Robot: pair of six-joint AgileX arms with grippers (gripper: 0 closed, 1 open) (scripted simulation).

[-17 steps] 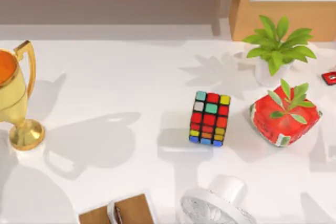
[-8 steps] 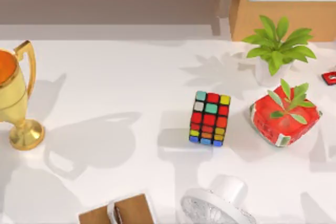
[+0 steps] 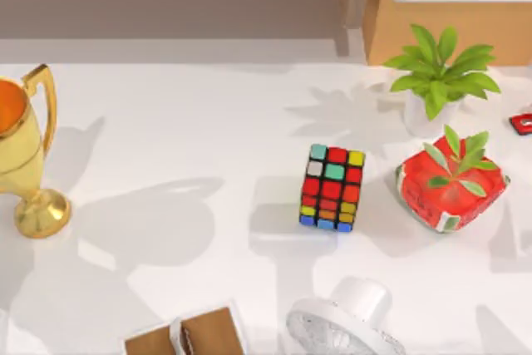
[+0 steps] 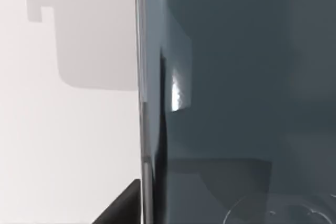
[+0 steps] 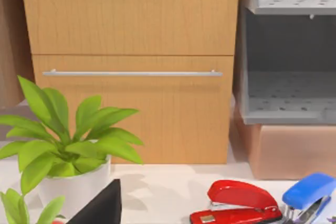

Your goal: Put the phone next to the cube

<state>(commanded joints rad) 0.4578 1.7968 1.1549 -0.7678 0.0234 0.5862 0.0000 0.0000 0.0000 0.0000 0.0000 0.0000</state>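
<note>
The cube [image 3: 332, 188], with a black grid and red, teal, yellow and orange stickers, stands upright on the white table [image 3: 183, 122], right of the middle. The phone [image 4: 236, 93], dark grey-blue and glossy with a thin silver rim, looms very close in the left wrist view. It is held above the white tabletop and casts a shadow on it. My left gripper [image 4: 157, 216] is shut on it, one dark finger [image 4: 122, 209] showing beside its rim. A dark part of my right gripper [image 5: 100, 205] shows near the far right plants.
A gold trophy [image 3: 25, 155] stands at the left edge. A red pot [image 3: 451, 189] with a plant sits right of the cube, a white-potted plant [image 3: 436, 81] behind it. A white fan [image 3: 345, 322] and a wooden block [image 3: 187, 334] lie along the front. Red [image 5: 236, 203] and blue [image 5: 307, 192] staplers lie far right.
The soft shadows on the table's front left have shifted. The cube, trophy, pots and fan have not moved.
</note>
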